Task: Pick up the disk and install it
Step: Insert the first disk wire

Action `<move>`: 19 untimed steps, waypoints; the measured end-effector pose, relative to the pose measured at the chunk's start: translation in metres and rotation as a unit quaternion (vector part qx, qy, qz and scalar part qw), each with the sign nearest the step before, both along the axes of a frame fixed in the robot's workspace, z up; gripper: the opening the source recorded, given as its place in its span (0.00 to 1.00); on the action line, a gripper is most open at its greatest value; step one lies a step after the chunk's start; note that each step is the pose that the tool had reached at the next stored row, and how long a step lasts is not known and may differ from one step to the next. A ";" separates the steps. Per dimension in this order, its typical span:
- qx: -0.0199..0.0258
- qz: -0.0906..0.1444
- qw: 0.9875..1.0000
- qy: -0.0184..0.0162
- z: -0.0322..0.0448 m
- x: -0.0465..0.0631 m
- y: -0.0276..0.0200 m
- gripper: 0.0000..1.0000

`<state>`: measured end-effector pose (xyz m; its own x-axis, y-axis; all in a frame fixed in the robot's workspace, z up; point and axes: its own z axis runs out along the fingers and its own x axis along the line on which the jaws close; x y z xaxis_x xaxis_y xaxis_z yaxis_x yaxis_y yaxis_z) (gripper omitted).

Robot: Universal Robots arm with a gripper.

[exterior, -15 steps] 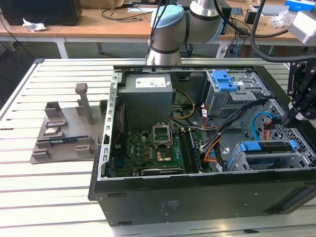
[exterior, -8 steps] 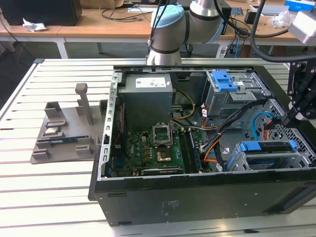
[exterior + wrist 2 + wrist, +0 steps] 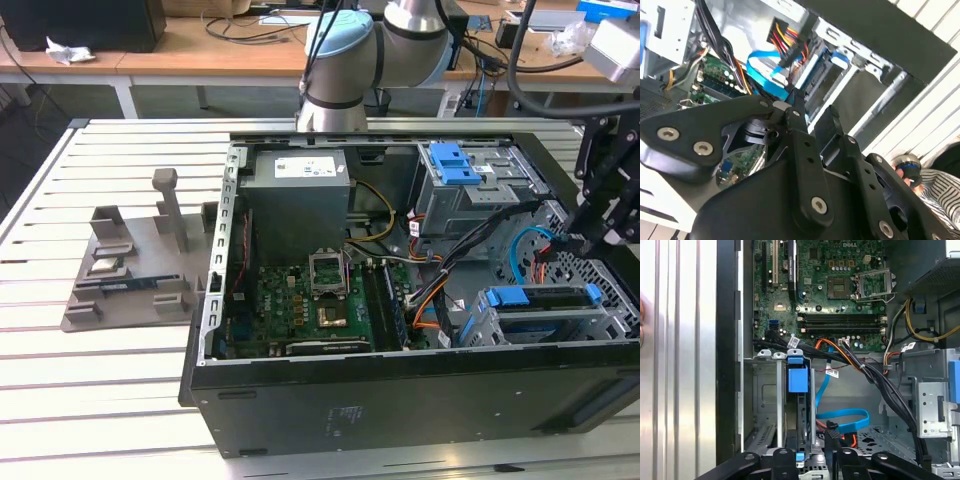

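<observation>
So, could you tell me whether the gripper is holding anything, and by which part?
It cannot be told: the gripper is at the drive cage, where the blue-framed disk sits.

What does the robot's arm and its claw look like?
The arm is made of round silver-grey tubes with pale blue caps on the joints. The gripper is black, built from flat bars pinned together with shiny silver bolts.
</observation>
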<state>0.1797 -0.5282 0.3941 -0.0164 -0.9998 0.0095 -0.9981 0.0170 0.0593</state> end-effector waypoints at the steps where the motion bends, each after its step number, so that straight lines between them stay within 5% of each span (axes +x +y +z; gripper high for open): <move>1: 0.000 0.000 1.000 0.001 -0.0017 0.004 0.0055 0.36; 5: 0.000 0.000 1.000 0.005 -0.0102 0.015 0.0152 0.36; 14: 0.000 0.000 1.000 0.007 -0.0296 0.020 0.0241 0.36; 19: -0.001 0.000 1.000 0.008 -0.0354 0.022 0.0249 0.36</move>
